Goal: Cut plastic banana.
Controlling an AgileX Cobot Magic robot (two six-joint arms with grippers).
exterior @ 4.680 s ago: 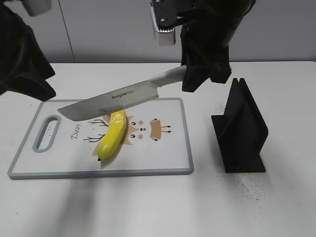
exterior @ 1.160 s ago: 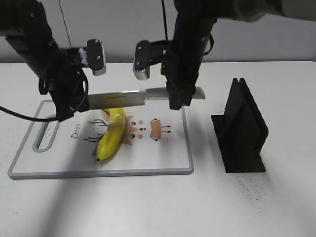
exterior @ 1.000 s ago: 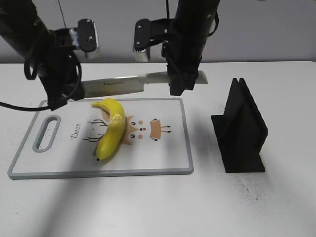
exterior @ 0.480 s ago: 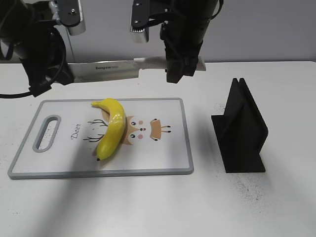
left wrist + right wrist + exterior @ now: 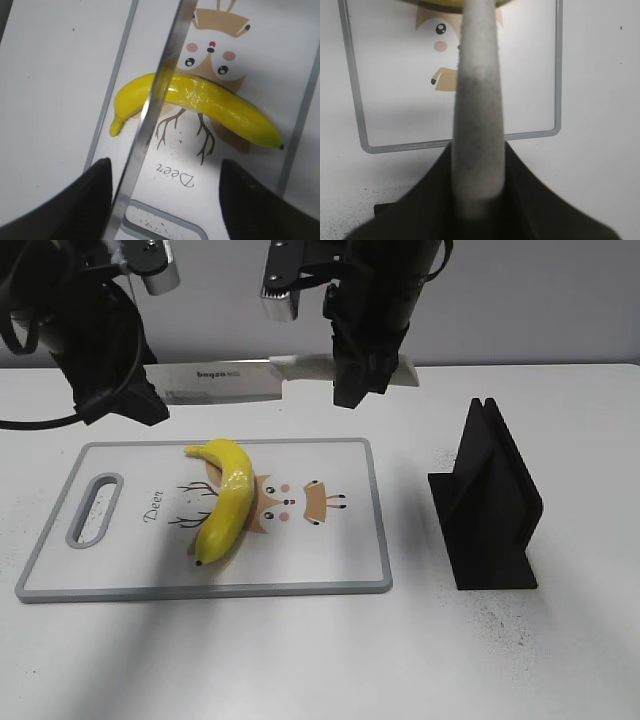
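Note:
The plastic banana (image 5: 225, 505) lies whole on the white cutting board (image 5: 330, 550), dark tip toward the front. My right gripper (image 5: 358, 380) is shut on the grey handle of a knife (image 5: 215, 381), holding it level above the board's far edge. My left gripper (image 5: 125, 405) is open near the blade tip. In the left wrist view the blade (image 5: 160, 90) crosses above the banana (image 5: 210, 100) and runs beside one finger of the left gripper (image 5: 165, 170). The right wrist view shows the handle (image 5: 477, 125) clamped in my right gripper (image 5: 477, 195).
A black knife holder (image 5: 490, 505) stands upright on the table right of the board. The board has a grey rim and a handle slot (image 5: 95, 508) at its left end. The board also shows in the left wrist view (image 5: 280, 60) and the right wrist view (image 5: 455, 144).
The knife, above the banana earlier, has come down slightly and moved back toward the far edge. Both arms moved with it. The banana has stayed in place.

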